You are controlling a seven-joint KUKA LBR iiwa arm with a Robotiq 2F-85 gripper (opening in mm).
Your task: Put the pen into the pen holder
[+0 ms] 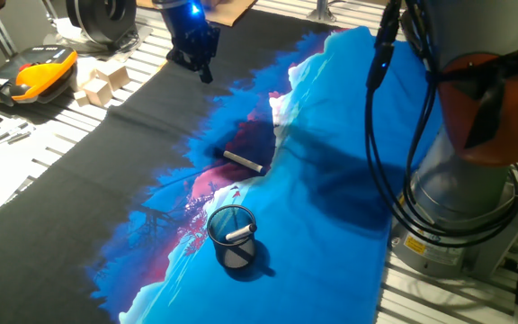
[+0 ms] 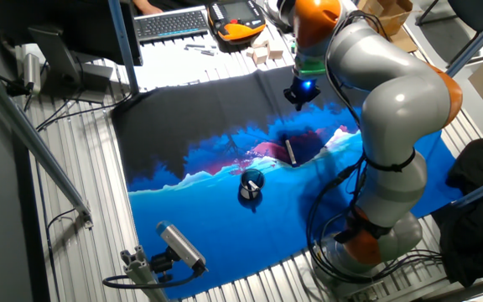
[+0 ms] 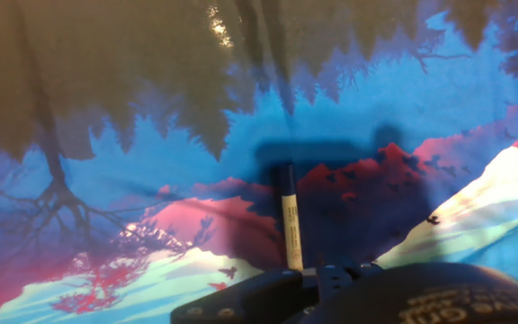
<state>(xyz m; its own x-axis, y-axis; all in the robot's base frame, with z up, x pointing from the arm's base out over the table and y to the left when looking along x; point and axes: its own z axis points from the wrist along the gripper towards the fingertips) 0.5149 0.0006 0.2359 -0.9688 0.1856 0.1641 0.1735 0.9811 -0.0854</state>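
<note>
— What covers the counter [image 1: 25, 193]?
— A cloth [image 1: 331, 180] printed blue, black and red.
— And the pen [image 1: 243, 161]?
— Flat on the cloth, below and ahead of the raised jaws [image 1: 207, 70], its long axis running straight away from them, dark end farthest.
— The holder [image 1: 232, 236]?
— Upright, farther off, a white stick [image 1: 237, 234] inside.
— Jaws open?
— No, shut.
</note>
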